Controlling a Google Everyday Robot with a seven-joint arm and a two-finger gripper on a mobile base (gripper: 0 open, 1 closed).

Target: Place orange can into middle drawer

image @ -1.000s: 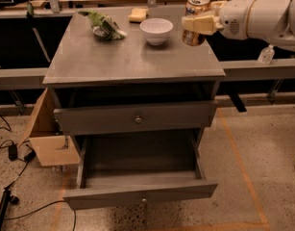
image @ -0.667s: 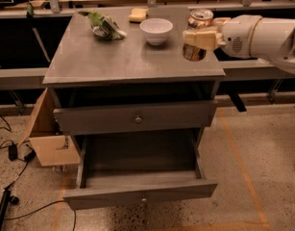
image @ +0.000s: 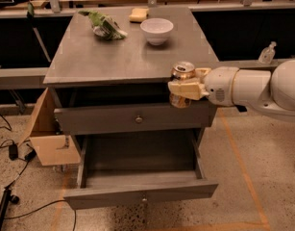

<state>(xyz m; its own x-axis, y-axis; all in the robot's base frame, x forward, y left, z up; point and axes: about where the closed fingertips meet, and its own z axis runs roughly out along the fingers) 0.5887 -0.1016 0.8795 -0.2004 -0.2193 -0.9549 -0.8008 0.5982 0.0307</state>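
My gripper (image: 185, 87) is shut on the orange can (image: 183, 73), which is upright with its silver top showing. It hangs in the air in front of the cabinet's right front corner, above the right side of the open middle drawer (image: 140, 170). That drawer is pulled far out and its inside looks bare. The upper drawer (image: 132, 120) with a round knob is closed. My white arm (image: 252, 88) reaches in from the right.
On the grey cabinet top (image: 113, 57) stand a white bowl (image: 157, 30), a green bag (image: 106, 25) and a yellow sponge (image: 138, 14). A cardboard box (image: 48, 134) sits on the floor at the left, with cables near it.
My gripper has carried the can down and forward, from over the cabinet top's right edge to in front of the cabinet, above the open drawer.
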